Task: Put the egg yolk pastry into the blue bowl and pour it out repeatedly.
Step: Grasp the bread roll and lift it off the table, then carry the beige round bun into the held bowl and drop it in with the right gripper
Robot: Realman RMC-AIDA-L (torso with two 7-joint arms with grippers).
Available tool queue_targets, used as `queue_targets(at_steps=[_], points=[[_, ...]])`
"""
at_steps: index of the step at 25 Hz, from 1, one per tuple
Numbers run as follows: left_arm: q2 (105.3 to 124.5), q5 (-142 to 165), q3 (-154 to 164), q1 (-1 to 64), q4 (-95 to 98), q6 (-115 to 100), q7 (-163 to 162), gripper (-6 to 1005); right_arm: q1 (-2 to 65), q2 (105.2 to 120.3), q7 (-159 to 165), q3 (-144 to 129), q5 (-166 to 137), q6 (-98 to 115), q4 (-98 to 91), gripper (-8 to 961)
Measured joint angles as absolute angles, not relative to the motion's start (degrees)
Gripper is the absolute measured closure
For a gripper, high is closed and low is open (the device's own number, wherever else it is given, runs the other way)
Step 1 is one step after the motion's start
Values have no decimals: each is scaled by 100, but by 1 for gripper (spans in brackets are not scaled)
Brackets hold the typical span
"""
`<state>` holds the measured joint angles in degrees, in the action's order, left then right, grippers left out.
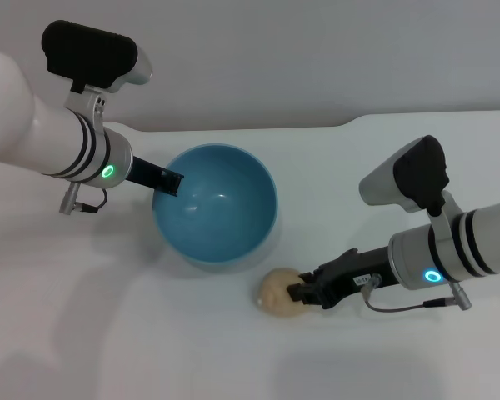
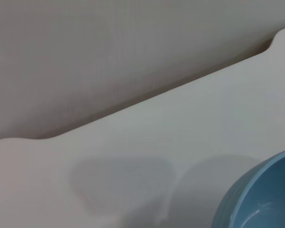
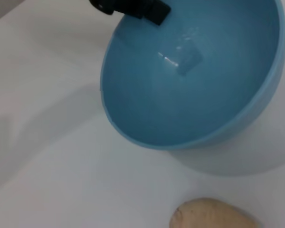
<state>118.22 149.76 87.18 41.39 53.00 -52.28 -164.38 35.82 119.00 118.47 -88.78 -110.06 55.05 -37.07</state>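
The blue bowl [image 1: 221,212] is upright on the white table, its empty inside facing up. My left gripper [image 1: 170,182] is shut on the bowl's left rim, one black finger showing inside the wall. In the right wrist view that gripper [image 3: 133,7] shows at the bowl's [image 3: 190,95] edge. The egg yolk pastry [image 1: 277,292] lies on the table just in front of the bowl's near rim. My right gripper [image 1: 301,292] is right against the pastry's right side. The right wrist view shows the pastry [image 3: 211,216] below the bowl. The left wrist view catches only a part of the bowl [image 2: 261,199].
The white table [image 1: 108,333] ends at a back edge against a grey wall [image 1: 275,50], with a raised step in the edge at the right. Nothing else lies on the table.
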Motion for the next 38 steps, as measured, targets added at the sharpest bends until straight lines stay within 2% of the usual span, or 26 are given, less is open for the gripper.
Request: queue_targets(at_steps=[6, 11, 23, 29, 38], points=[[11822, 14993, 8718, 4157, 5300, -5229, -16434, 989, 3525, 11897, 11682, -9192, -11044, 5501, -3871, 789], [11817, 15001, 8718, 4166, 5299, -5229, -16427, 988, 3396, 11883, 11673, -9213, -11050, 5572, -4190, 818], [11812, 15012, 8719, 4197, 5300, -5222, -16426, 988, 2599, 11863, 11663, -8830, -11066, 6171, -6175, 898], [11805, 15012, 8840, 4241, 5299, -5324, -16426, 987, 2599, 11881, 11597, -8784, -11064, 5922, -6861, 921], [11817, 14973, 8946, 4346, 5300, -5692, -16427, 987, 2778, 11884, 11575, -9128, -11031, 4948, -6580, 929]])
